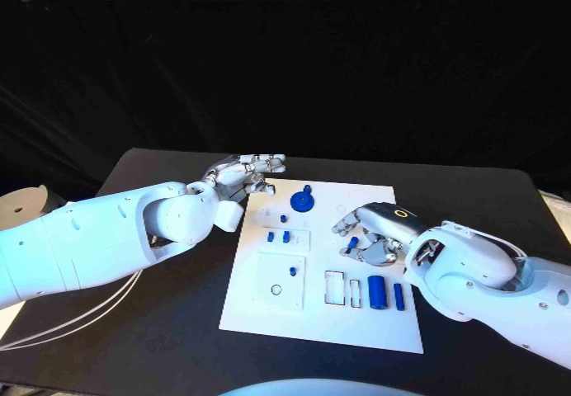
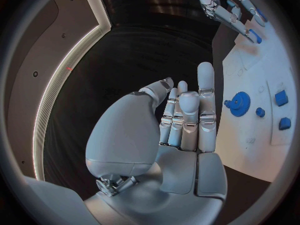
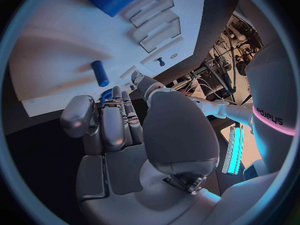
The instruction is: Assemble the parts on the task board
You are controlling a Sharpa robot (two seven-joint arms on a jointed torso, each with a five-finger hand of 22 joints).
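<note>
On the task board (image 1: 312, 318), right hand (image 1: 371, 233) fingers reach for an upright blue part (image 1: 352, 242).

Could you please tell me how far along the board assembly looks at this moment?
Early. A blue gear already sits at the task board's far end. The right hand reaches for a small blue part on the board. Two blue cylinders lie loose beside empty slots; the left hand holds nothing.

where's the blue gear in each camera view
Head view: blue gear at the task board's far end, near the left hand.
Left wrist view: gear to the right of the fingers.
Right wrist view: I can't make it out.
Shared landmark: the white board.
</note>
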